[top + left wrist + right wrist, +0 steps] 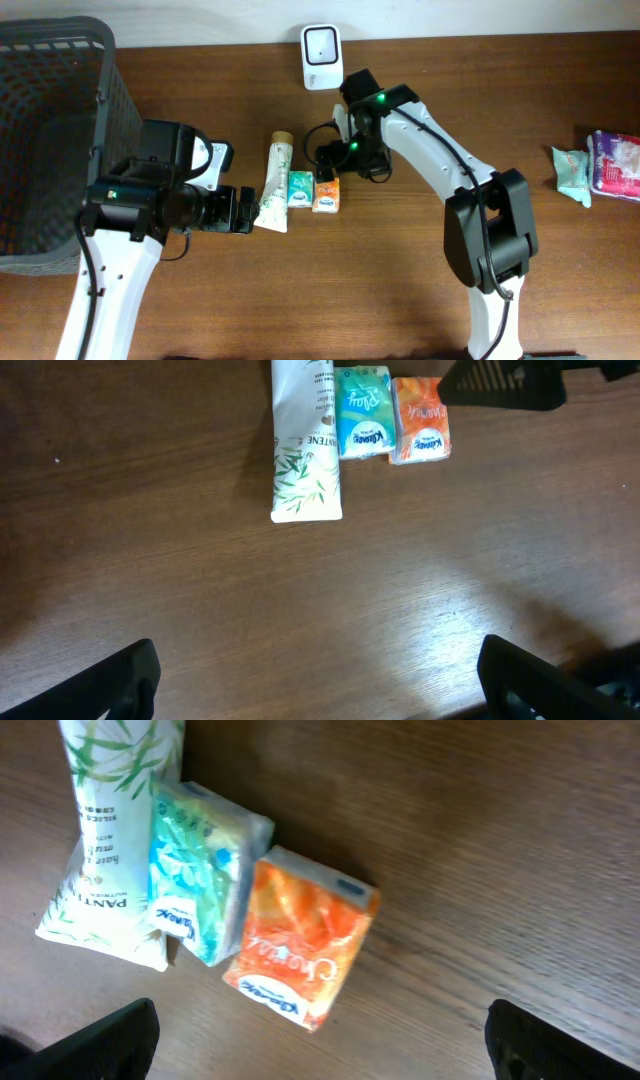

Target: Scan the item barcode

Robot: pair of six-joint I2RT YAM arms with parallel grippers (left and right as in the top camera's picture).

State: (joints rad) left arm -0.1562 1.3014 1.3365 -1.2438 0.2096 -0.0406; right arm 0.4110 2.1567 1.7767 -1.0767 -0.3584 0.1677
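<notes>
Three items lie side by side mid-table: a white tube (275, 185) printed with green leaves, a teal tissue pack (300, 190) and an orange tissue pack (326, 195). The white barcode scanner (320, 55) stands at the far edge. My right gripper (331, 163) hovers just behind the orange pack (300, 940), open and holding nothing (320, 1055); the pack rests on the wood beside the teal pack (200, 870) and the tube (110, 820). Left of the tube, my left gripper (240, 210) is open and empty (320, 680), with the tube (305, 445) lying ahead of it.
A dark mesh basket (55, 140) fills the far left. Two more wrapped packets, a teal one (572, 172) and a pink-and-white one (615, 165), lie at the right edge. The right arm's gripper body (500, 382) pokes into the top of the left wrist view.
</notes>
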